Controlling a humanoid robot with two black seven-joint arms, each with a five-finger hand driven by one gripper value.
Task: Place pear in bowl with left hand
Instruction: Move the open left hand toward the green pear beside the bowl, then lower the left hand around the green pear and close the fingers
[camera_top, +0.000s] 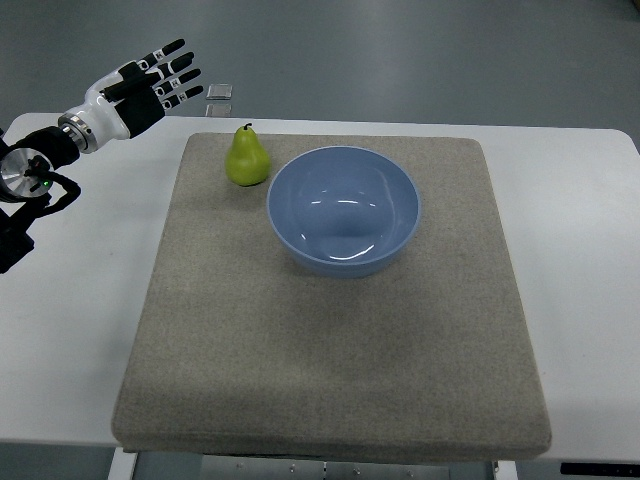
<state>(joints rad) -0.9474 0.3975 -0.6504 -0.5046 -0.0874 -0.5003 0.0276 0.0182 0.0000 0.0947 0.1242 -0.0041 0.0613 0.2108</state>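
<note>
Top view: the left robot hand (150, 82) hovers at the upper left, above the desk's (80, 300) far edge, fingers extended and spread, grasping nothing. The green pear (247, 158) stands upright on the grey mat (330, 370), just beside the blue bowl (343, 210), which contains nothing.

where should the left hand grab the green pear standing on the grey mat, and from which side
Probably around the wide lower belly of the green pear, coming from its left. It stands upright with its stem up, and the narrow neck gives less to hold. The blue plastic bowl sits close on its right, crowding that side, while the open left hand hovers up-left of it beyond the grey felt mat.
</note>
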